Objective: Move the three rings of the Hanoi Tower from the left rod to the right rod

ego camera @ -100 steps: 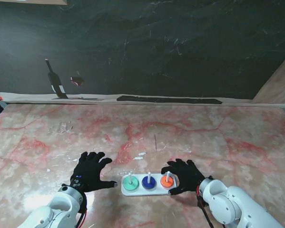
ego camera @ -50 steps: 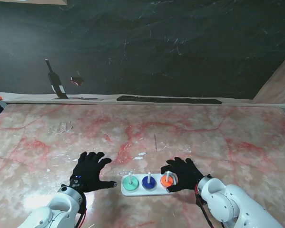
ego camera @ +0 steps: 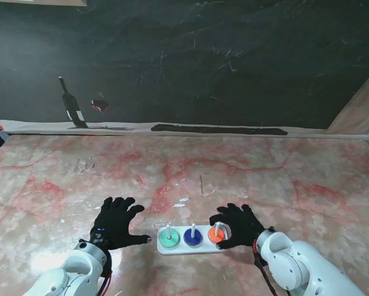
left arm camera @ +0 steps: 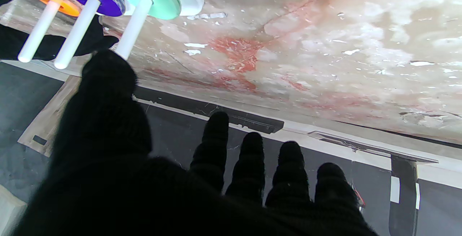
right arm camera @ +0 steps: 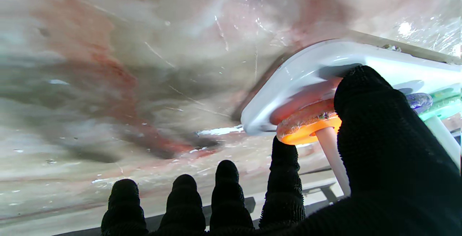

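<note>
Left hand (ego camera: 114, 221): spread open above the table (ego camera: 283, 185), fingers apart, holding nothing; it hovers just left of the base (ego camera: 178, 248), thumb reaching toward it.

Green ring (ego camera: 169, 237): the largest, seated low on the left rod (ego camera: 168, 229), alone there.

Blue ring (ego camera: 192, 236): middle size, seated on the middle rod (ego camera: 193, 228).

Orange ring (ego camera: 216, 234): the smallest, on the right rod (ego camera: 217, 227), at the base end nearest the right hand.

Right hand (ego camera: 236, 226): curled round the right end of the base, thumb (right arm camera: 364, 95) over the orange ring's near edge and index fingertip at its far edge. The wrist view is smeared, but the hand is still open: the pads only flank the ring, not pinch it.

Step in hand: judged from how the rings lie, orange must come off the right rod and go onto blue, freeing the right rod for green.

Doing it well: grip orange at opposite edges, thumb and index, low enough to catch the rim rather than slide over it. Lift straight up along the rod until the hole clears the tip; any tilt will likely bind the ring on the rod. Let the left hand press the base's left end so the base does not lift or skate. Cross to the middle rod only once clear.
</note>
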You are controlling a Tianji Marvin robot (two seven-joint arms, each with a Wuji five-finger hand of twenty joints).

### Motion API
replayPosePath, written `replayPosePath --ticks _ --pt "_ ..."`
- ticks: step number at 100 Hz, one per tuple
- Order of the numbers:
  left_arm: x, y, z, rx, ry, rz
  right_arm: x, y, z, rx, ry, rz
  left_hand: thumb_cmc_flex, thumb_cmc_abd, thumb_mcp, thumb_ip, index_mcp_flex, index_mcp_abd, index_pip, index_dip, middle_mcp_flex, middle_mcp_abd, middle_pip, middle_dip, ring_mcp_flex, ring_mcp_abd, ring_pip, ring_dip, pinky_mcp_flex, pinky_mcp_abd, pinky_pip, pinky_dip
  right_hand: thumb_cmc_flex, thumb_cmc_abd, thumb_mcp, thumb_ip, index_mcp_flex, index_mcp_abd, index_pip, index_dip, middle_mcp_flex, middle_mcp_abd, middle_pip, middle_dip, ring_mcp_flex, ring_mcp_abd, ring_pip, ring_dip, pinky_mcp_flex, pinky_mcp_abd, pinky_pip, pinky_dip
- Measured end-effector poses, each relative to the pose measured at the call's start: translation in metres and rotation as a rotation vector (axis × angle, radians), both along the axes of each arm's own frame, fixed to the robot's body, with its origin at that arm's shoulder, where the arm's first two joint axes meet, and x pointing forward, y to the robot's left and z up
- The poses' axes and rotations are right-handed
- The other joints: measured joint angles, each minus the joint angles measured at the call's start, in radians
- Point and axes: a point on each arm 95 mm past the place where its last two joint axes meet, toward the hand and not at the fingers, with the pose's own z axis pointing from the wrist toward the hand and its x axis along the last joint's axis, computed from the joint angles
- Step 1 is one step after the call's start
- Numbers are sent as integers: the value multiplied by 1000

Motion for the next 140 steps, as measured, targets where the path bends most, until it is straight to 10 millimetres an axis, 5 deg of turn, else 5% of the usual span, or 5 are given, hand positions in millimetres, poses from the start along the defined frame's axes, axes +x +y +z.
replayPosePath --ticks 15,45,52,57,140 --pt "0 0 0 2 -1 0 2 1 0 -1 1 7 0 0 0 0 0 0 0 0 0 0 0 0 0 0 0 0 0 0 0 0 0 6 -2 0 0 0 0 2 0 0 11 0 0 0 0 0 -1 0 6 0" --pt "0 0 0 8 -6 1 2 1 0 -2 -1 15 0 0 0 0 0 0 0 0 0 0 0 0 0 0 0 0 0 0 0 0 86 67 -165 -1 0 11 8 -1 0 -12 14 -13 0 -12 0 8 -1 0 10 0" --pt "0 0 0 9 -6 1 2 1 0 -5 -2 18 0 0 0 0 0 0 0 0 0 0 0 0 0 0 0 0 0 0 0 0 100 69 -169 -2 0 10 36 -1 0 -14 14 -15 0 -13 0 8 -1 0 10 0" --pt "0 0 0 9 -6 1 2 1 0 -5 -2 20 0 0 0 0 0 0 0 0 0 0 0 0 0 0 0 0 0 0 0 0 109 75 -171 -2 22 -54 105 19 0 -17 14 -16 0 -14 0 8 -1 0 10 0" --pt "-1 1 0 14 -7 2 -2 1 6 -17 -16 34 0 0 0 0 0 0 0 0 0 0 0 0 0 0 0 0 0 0 0 1 127 78 -171 -2 21 -11 157 -12 0 -26 14 -26 0 -23 0 9 -1 0 6 0"
